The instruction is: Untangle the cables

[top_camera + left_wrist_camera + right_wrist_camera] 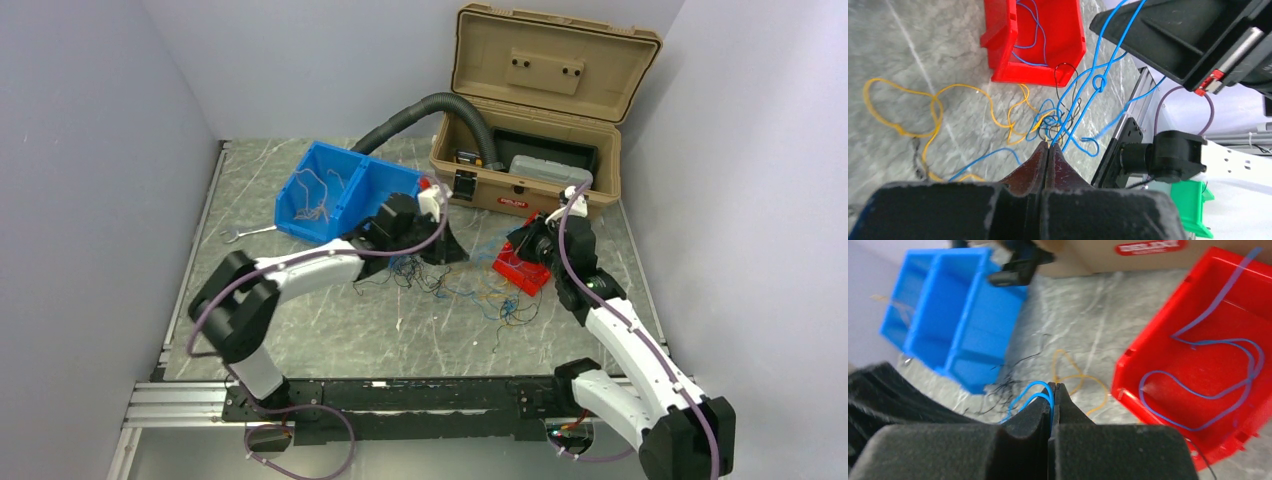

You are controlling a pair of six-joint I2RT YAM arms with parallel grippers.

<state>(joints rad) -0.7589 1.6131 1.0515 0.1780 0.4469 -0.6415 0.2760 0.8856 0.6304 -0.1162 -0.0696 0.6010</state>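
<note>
The cables [455,285] lie as a tangle of thin blue, yellow and black wires on the marble table between the two arms. In the left wrist view my left gripper [1049,145] is shut, with its tips on blue cable well above the tangle. Taut blue strands run from there up to my right gripper [1198,40]. My right gripper [1053,386] is shut on a blue cable [1035,392] that loops out over its left finger. It hovers beside the red bin [1128,375], which holds loose blue cables [1198,390]. In the top view my left gripper [448,250] and right gripper [520,242] are close together.
A blue two-part bin [340,190] with whitish wires stands at the back left, and a wrench [250,232] lies beside it. An open tan toolbox [530,110] with a black corrugated hose [420,110] stands at the back. The red bin [520,270] sits by the tangle.
</note>
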